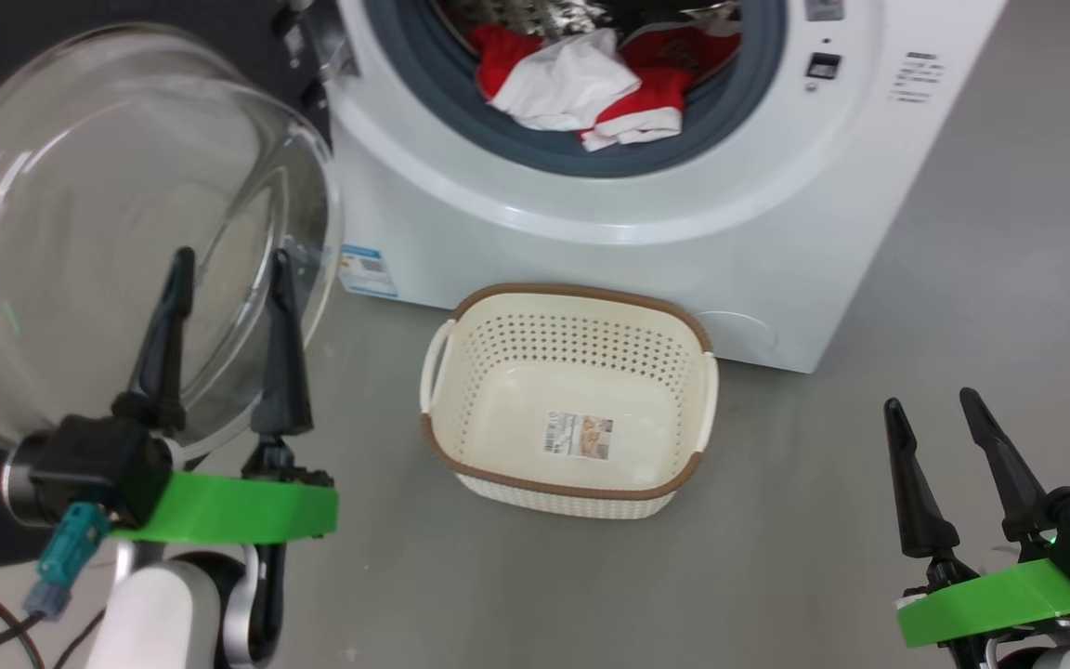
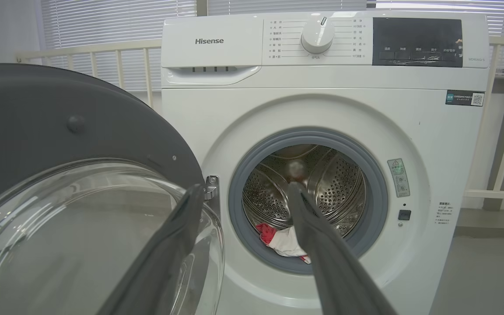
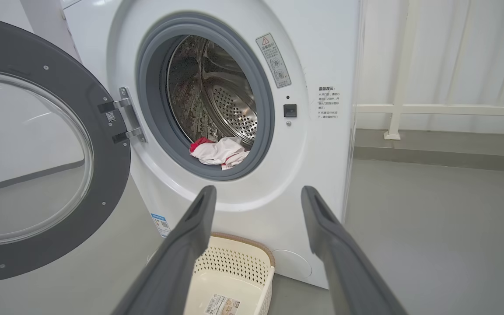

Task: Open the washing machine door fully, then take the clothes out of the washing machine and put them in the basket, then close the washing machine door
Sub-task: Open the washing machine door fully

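The clothes (image 1: 591, 88) are heaped at the washing machine's (image 1: 776, 232) mouth, door (image 1: 80, 186) swung aside for access. The basket (image 1: 581, 293) is parked just below for the drop; left gripper (image 1: 231, 255) and right gripper (image 1: 930, 401) fingers are spread wide, empty.

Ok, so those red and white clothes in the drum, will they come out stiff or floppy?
Probably floppy: the clothes lie crumpled, drooping over the grey door seal, so they should drape from a pinch. Likely light, being thin fabric. They look bunched together, so one grab may drag several out.
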`<state>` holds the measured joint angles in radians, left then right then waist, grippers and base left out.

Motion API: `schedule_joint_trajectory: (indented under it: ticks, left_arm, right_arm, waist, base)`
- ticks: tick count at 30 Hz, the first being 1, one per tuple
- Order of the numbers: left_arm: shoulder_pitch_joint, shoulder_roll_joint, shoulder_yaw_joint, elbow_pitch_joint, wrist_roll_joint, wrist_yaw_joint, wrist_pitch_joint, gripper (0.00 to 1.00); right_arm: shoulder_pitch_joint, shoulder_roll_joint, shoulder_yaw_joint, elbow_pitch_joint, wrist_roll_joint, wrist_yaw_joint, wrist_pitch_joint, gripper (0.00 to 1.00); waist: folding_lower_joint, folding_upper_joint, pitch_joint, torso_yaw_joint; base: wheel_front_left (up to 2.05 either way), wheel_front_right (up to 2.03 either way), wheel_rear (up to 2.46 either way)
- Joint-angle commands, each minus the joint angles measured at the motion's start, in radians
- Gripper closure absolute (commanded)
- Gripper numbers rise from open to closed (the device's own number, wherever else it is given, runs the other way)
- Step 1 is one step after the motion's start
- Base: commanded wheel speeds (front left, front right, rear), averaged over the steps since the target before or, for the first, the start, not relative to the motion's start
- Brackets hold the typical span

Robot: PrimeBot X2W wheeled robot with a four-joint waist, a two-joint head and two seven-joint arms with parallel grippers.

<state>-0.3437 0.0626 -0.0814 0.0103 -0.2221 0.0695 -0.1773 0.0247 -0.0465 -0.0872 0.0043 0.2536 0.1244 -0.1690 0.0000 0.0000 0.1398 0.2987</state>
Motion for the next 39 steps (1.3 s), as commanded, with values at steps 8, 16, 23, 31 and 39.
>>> schedule_joint_trajectory:
  ticks: [8,16,23,31,39]
  left_arm:
    - [0.048,0.031,-0.011,-0.002,-0.034,-0.054,0.016,0.0]
    - [0.089,0.029,-0.02,0.022,-0.064,-0.072,0.004,0.0]
    - [0.129,0.037,-0.012,0.047,-0.06,-0.058,-0.027,0.0]
    - [0.196,0.046,-0.008,0.059,-0.069,-0.053,-0.038,0.0]
    - [0.255,0.062,-0.015,0.075,-0.069,-0.057,-0.044,0.0]
  right_arm:
    - [-0.031,-0.004,-0.008,-0.007,-0.016,0.006,-0.048,0.0]
    - [-0.018,-0.004,-0.02,-0.008,-0.013,0.006,-0.067,0.0]
    - [0.008,-0.004,-0.013,-0.021,-0.016,0.006,-0.079,0.0]
    - [0.043,-0.004,-0.011,-0.033,-0.027,0.006,-0.085,0.0]
    - [0.095,-0.004,-0.005,-0.049,-0.026,0.006,-0.087,0.0]
  waist:
    - [0.0,0.0,-0.029,-0.143]
    - [0.0,0.0,-0.029,-0.22]
    - [0.0,0.0,-0.038,-0.285]
    - [0.0,0.0,-0.072,-0.333]
    - [0.0,0.0,-0.124,-0.354]
  base:
    - [0.0,0.0,0.0]
    - [0.0,0.0,0.0]
    - [0.0,0.0,0.0]
    - [0.0,0.0,0.0]
    - [0.0,0.0,0.0]
